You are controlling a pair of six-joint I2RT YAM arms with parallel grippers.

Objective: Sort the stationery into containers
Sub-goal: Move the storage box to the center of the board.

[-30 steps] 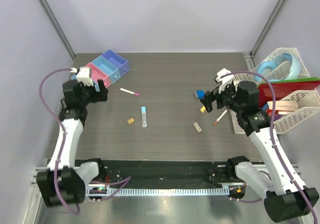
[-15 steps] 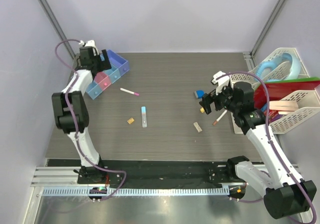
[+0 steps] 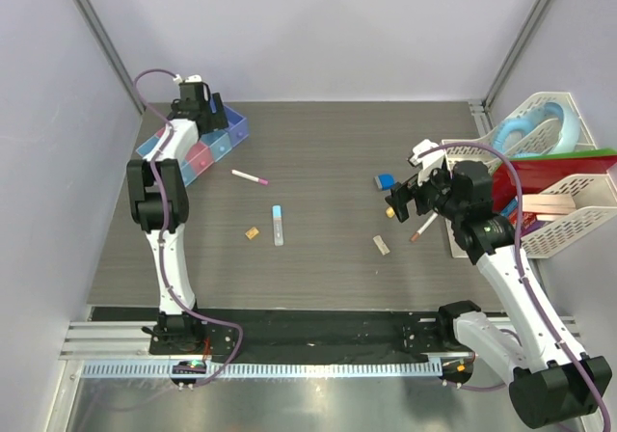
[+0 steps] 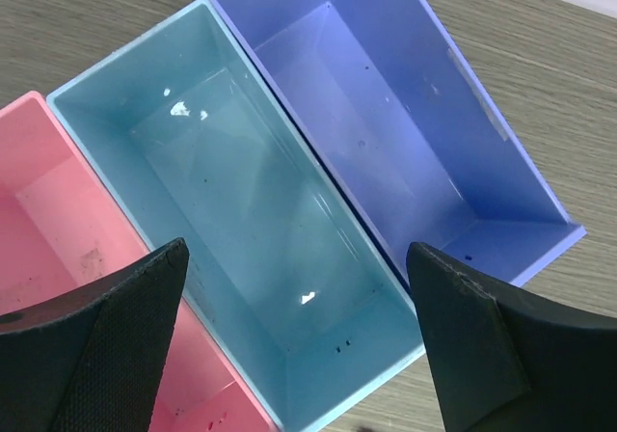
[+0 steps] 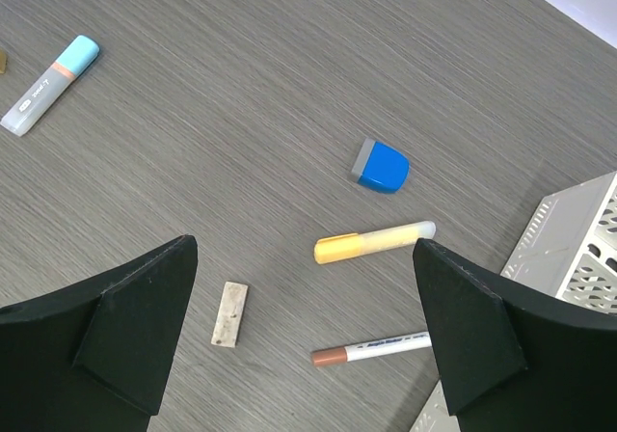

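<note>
The four joined containers (image 3: pixel 220 135) stand at the far left; the left wrist view shows the pink (image 4: pixel 48 220), light blue (image 4: pixel 251 210) and purple (image 4: pixel 405 114) boxes, with nothing in the parts that show. My left gripper (image 3: pixel 204 116) hangs open and empty over the light blue box (image 4: pixel 299 345). A pink-capped pen (image 3: pixel 250 176), a blue-capped tube (image 3: pixel 278 225) and a tan eraser (image 3: pixel 252 232) lie mid-table. My right gripper (image 3: pixel 401 201) is open and empty (image 5: pixel 304 340) above the yellow marker (image 5: pixel 374 243), brown-red pen (image 5: pixel 371 347), second eraser (image 5: pixel 229 313) and blue block (image 5: pixel 381 166).
White mesh baskets (image 3: pixel 569 210) with books and a blue ring (image 3: pixel 530 128) stand at the right edge, close to my right arm; a basket corner shows in the right wrist view (image 5: pixel 569 249). Grey walls enclose the table at the back and sides.
My left arm has swung from the table's left edge back and down over the containers. My right gripper has shifted slightly and stays open above the same items.
</note>
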